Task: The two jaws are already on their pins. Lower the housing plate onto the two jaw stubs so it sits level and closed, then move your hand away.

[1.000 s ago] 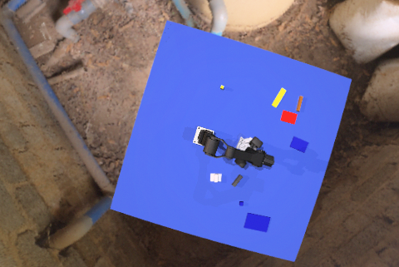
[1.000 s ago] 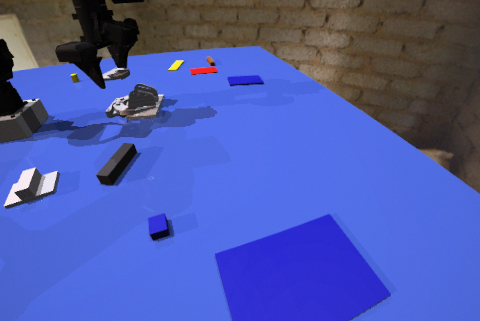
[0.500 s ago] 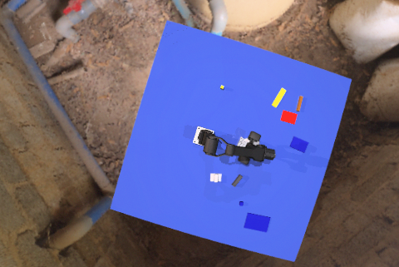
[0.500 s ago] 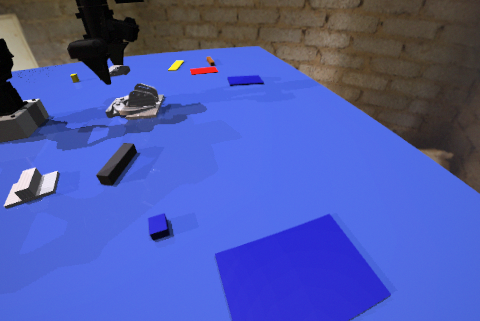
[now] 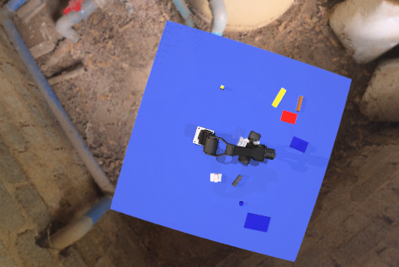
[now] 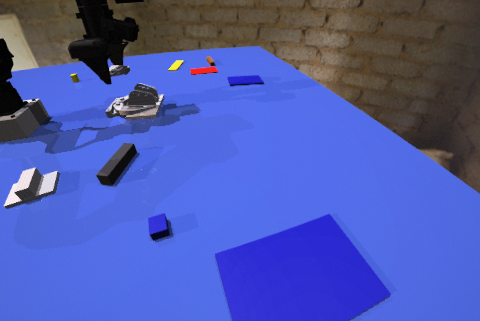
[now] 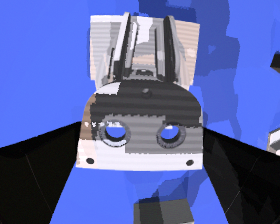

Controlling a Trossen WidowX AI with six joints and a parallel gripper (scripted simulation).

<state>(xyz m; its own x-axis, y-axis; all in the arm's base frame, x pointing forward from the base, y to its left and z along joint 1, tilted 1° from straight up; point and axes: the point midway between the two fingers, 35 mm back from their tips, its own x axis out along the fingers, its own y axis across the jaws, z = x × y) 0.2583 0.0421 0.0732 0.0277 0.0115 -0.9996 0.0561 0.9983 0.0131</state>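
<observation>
The housing plate (image 7: 141, 107) (image 6: 119, 69), grey-white with two large round holes, is held by its side edges between the fingers of my gripper (image 7: 140, 129) (image 6: 113, 73). It is above the table, near the jaw assembly and apart from it in the exterior view. The base (image 7: 191, 42) (image 5: 243, 142) rests on the table. Two upright jaws, a left jaw (image 7: 123, 47) and a right jaw (image 7: 167, 47), stand nearly parallel on it beyond the plate's rounded edge in the wrist view. The stubs are hidden or too small to tell.
A black bar (image 5: 237, 180) (image 6: 117, 163) and a white stepped piece (image 5: 215, 177) (image 6: 30, 188) lie near the assembly. A small blue cube (image 6: 159, 226), a large blue plate (image 6: 300, 271), a red plate (image 5: 288, 117) and a yellow strip (image 5: 278, 97) lie farther off.
</observation>
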